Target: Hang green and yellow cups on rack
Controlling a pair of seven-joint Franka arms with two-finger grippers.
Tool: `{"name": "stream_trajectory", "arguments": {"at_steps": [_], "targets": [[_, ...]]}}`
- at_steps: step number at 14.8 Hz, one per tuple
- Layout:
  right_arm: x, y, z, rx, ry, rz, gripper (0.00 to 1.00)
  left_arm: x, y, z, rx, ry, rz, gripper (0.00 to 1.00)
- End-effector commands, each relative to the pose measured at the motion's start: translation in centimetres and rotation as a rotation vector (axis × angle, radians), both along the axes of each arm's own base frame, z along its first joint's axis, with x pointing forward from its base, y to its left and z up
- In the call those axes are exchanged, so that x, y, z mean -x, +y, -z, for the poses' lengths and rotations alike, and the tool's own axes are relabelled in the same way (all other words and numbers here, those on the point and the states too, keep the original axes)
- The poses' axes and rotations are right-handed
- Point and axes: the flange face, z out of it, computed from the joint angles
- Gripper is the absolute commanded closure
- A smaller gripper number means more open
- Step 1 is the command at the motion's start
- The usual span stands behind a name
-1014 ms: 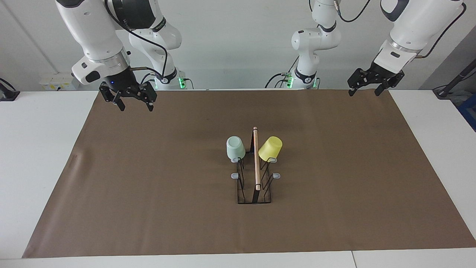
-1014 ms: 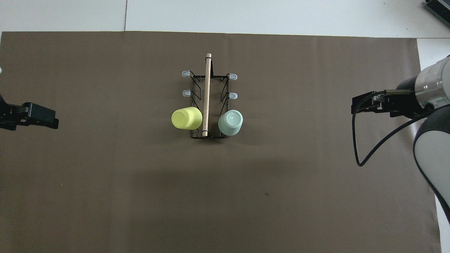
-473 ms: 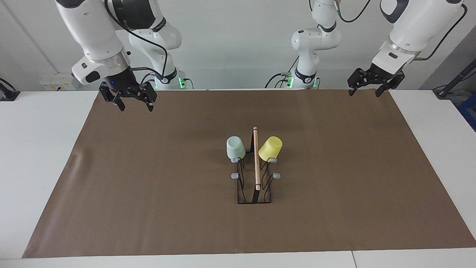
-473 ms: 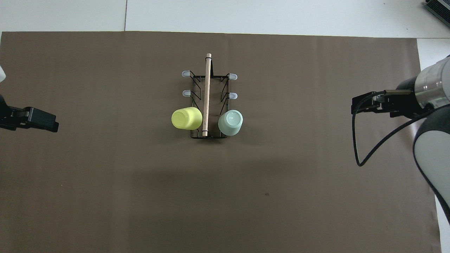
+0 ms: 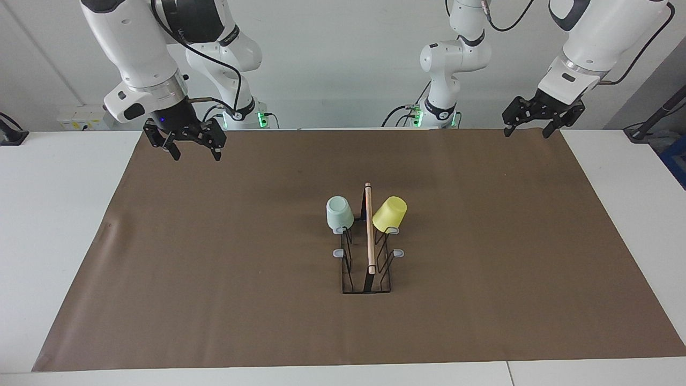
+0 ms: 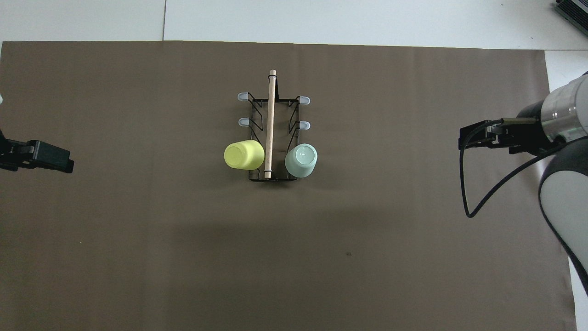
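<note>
Since a moment ago, nothing has moved. The mint green plastic cup [image 5: 340, 212] and bright yellow plastic cup [image 5: 389, 213] hang on the black wire rack [image 5: 367, 268], light, stiff, probably slick; grip their walls. Both grippers, the right gripper [image 5: 188, 139] too, gape wide, with open mat [image 5: 214, 268] all round.

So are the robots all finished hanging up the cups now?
It looks finished. The green cup and the yellow cup both sit upside down on pegs of the rack, one each side of its wooden handle. Nothing is in hand: the left gripper and the right gripper hang open and empty over the mat's ends. Nothing looks left.
</note>
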Motion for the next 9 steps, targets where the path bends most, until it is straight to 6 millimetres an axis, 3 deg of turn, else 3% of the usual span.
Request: {"name": "stream_trajectory", "arguments": {"at_steps": [1,9], "targets": [[0.5,-0.26,-0.02,0.027,-0.019,0.019,0.0,0.94,0.08,-0.78,-0.009,0.005,0.012,0.0],[0.49,-0.25,-0.03,0.026,-0.02,0.016,0.0,1.13,-0.51,-0.77,-0.008,0.009,0.021,0.0]]}}
